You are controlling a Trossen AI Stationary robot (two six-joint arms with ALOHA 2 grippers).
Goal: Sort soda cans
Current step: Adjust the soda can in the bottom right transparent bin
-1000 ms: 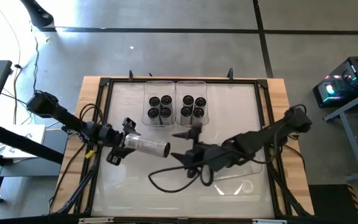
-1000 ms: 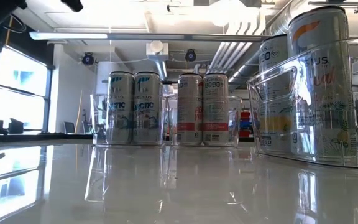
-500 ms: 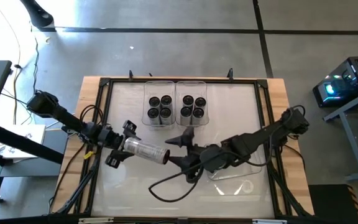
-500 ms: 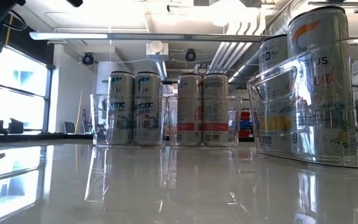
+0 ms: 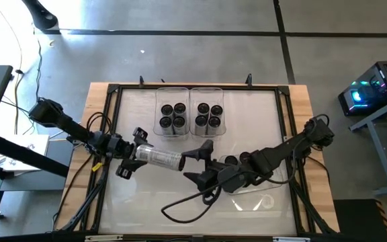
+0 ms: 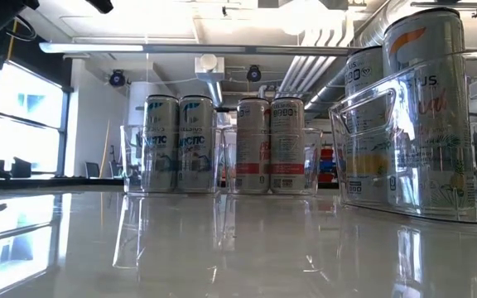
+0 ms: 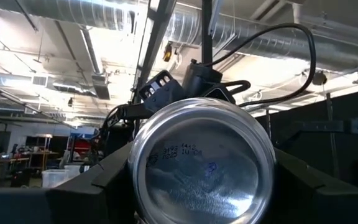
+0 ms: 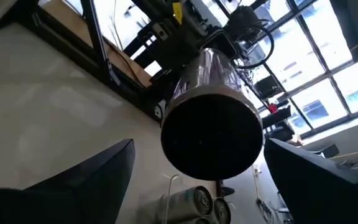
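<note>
My left gripper (image 5: 134, 156) clamped one soda can (image 5: 161, 159) sideways above mid-table, its end facing my right gripper (image 5: 195, 165). Right fingers were spread wide on either side of that end, not touching yet, handover pending. Other soda cans (image 5: 173, 116) stood in two clear bins (image 5: 190, 89) at the far edge; more sat in a bin (image 6: 404, 207) under my right arm. Risk: if left let go before right closed, the can would likely drop and roll; off-centre closing could push it askew.
</note>
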